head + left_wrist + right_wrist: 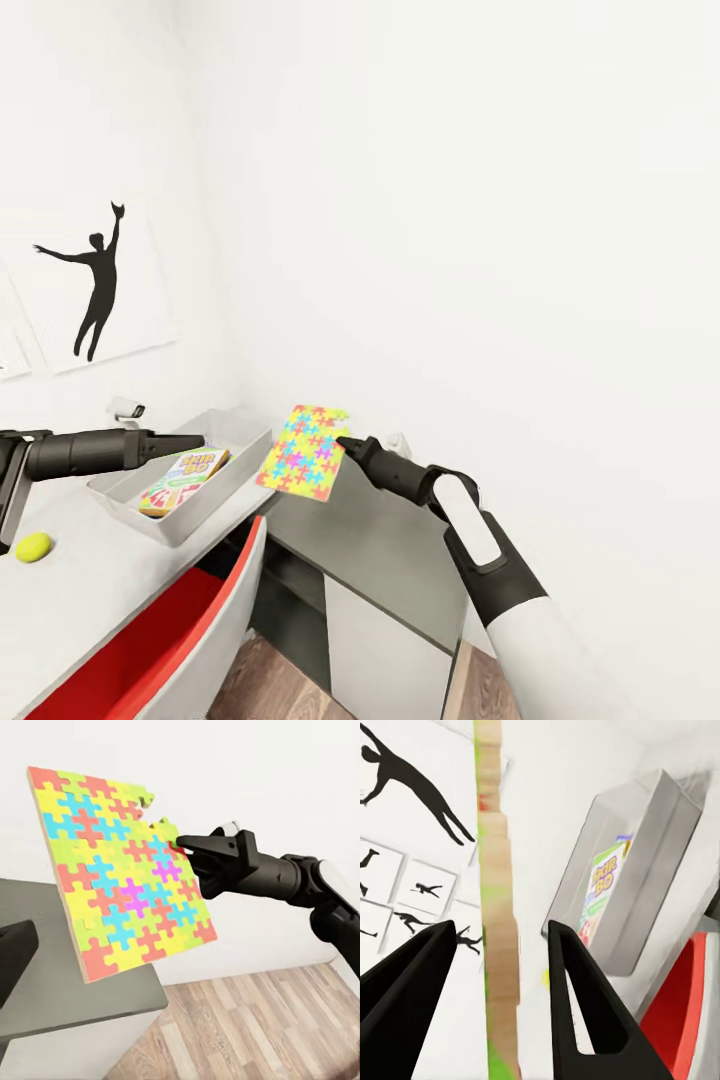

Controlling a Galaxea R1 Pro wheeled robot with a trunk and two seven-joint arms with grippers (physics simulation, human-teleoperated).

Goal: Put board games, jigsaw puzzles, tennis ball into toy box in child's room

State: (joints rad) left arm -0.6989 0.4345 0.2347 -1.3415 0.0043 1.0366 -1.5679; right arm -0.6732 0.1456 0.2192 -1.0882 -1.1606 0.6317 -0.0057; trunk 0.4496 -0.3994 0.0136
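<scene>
A red-lined chair sits tucked against the table, and a dark grey cabinet stands lower beside it. The toy box rests on the table with the SKIP-BO game lying flat inside; the tennis ball lies near the table's edge. The right end effector pinches the jigsaw puzzle by one edge, holding it in the air just beside the box, tilted nearly upright, its long axis steep. Bright yellow, pink, green and blue pieces cover its face. The left end effector hovers over the box, its fingers wide open.
</scene>
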